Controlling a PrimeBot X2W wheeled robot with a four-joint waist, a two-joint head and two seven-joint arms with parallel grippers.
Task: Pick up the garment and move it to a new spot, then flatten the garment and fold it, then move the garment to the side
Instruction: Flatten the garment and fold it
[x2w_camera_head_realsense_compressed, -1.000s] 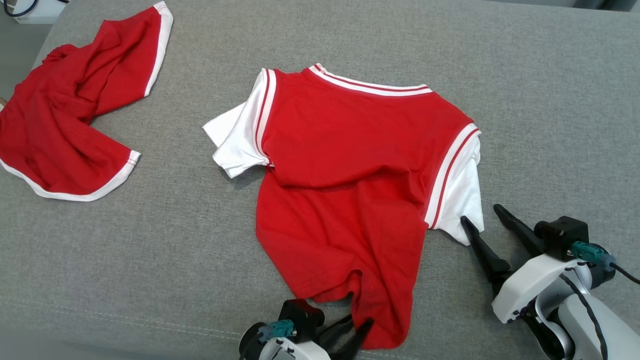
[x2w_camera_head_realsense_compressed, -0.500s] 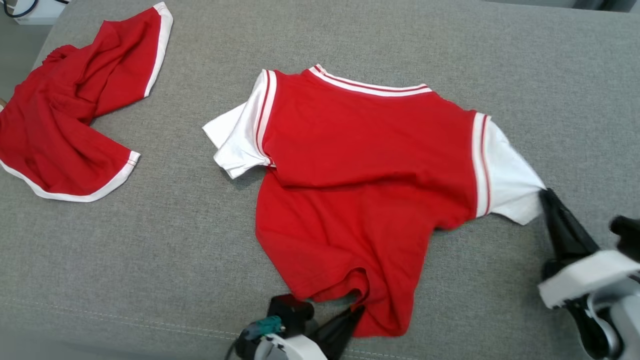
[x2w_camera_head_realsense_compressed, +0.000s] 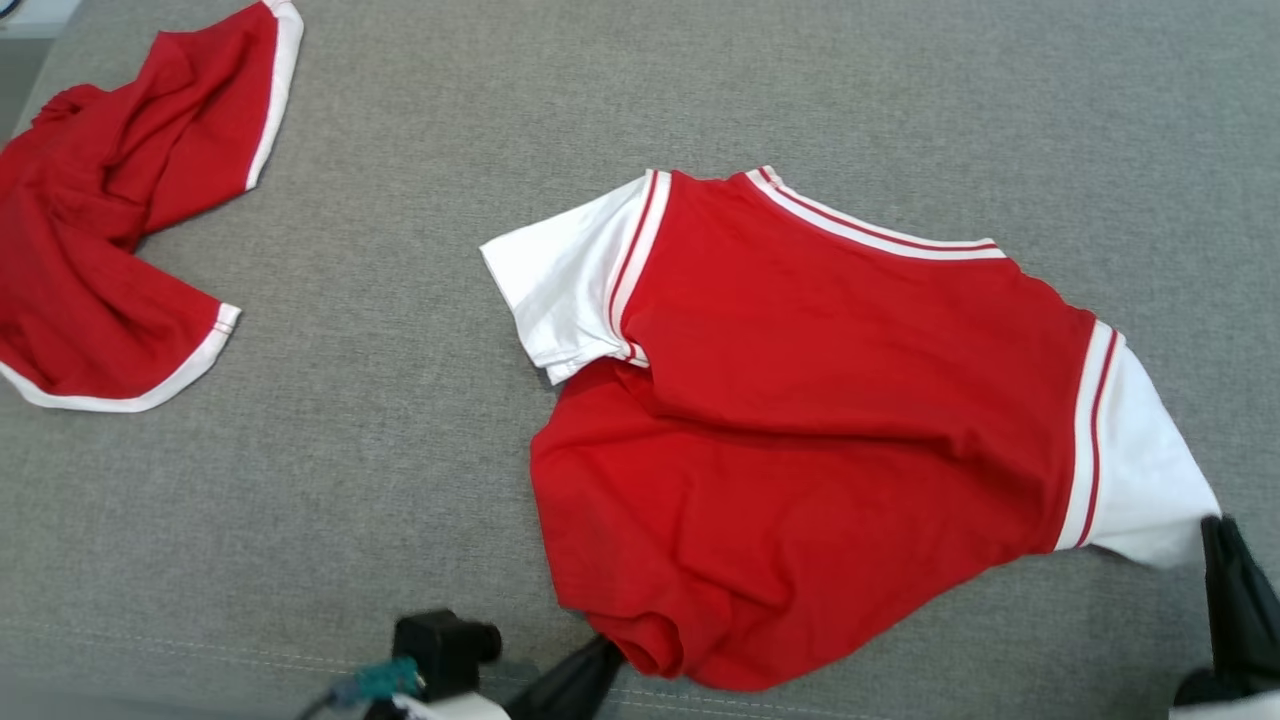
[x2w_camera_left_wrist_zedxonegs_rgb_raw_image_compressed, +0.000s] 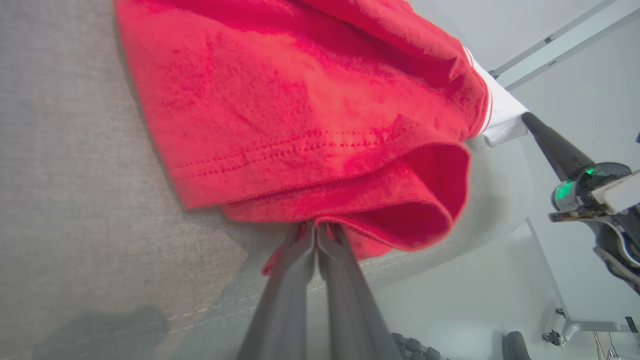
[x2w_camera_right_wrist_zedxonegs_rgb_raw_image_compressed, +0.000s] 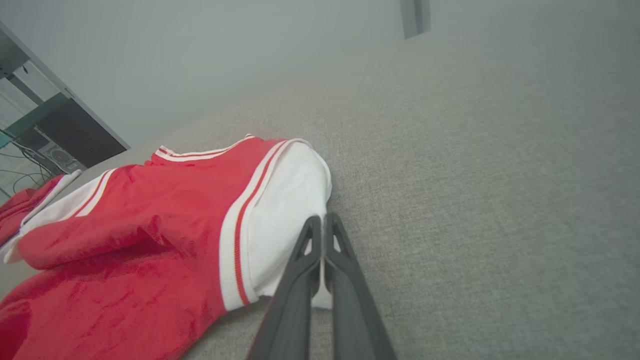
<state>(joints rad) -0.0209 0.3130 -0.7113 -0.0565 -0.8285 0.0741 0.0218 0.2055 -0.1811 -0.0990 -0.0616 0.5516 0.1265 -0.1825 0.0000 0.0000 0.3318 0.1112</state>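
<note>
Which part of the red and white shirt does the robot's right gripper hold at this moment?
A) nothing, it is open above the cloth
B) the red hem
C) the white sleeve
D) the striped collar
C: in the right wrist view the right gripper is shut on the edge of the white sleeve, while the left gripper pinches the red hem.

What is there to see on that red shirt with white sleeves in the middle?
The shirt is soft red knit with short white sleeves, red-and-white striped trim at the collar and sleeve seams, and a stitched hem. It lies spread on the grey fabric surface, creased across the middle, its near hem bunched and rolled open. The left pincer is shut on that hem; the right pincer is shut on the edge of the sleeve on the robot's right, which tapers to a point there.
</note>
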